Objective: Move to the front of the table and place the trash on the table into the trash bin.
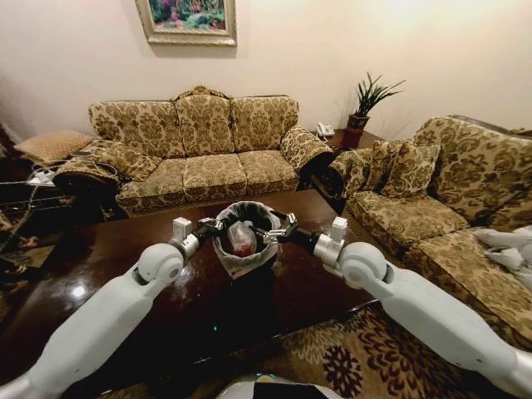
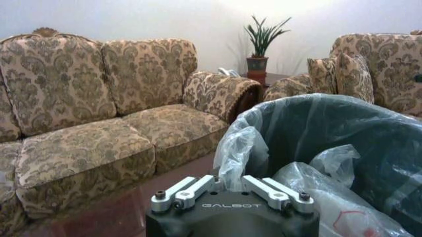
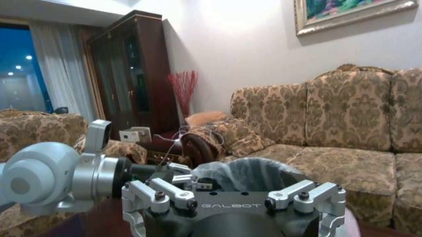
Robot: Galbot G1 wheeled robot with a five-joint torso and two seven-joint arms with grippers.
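The trash bin (image 1: pixel 243 249), dark with a grey-white liner, stands in the middle of the dark glossy table (image 1: pixel 100 258). A pink-white plastic bag bundle (image 1: pixel 242 238) lies inside it, and pale plastic with red print (image 2: pixel 343 217) fills the bin's mouth in the left wrist view. My left gripper (image 1: pixel 218 229) is at the bin's left rim, shut on the liner (image 2: pixel 234 148). My right gripper (image 1: pixel 273 233) hangs over the right rim, open with its fingers spread wide (image 3: pixel 234 192). From the right wrist the bin (image 3: pixel 247 173) shows just beyond that gripper.
A three-seat patterned sofa (image 1: pixel 199 150) runs along the table's far side and a second sofa (image 1: pixel 449 208) stands to the right. A potted plant (image 1: pixel 366 104) sits on a corner stand. A patterned rug (image 1: pixel 349 357) lies at the table's near edge.
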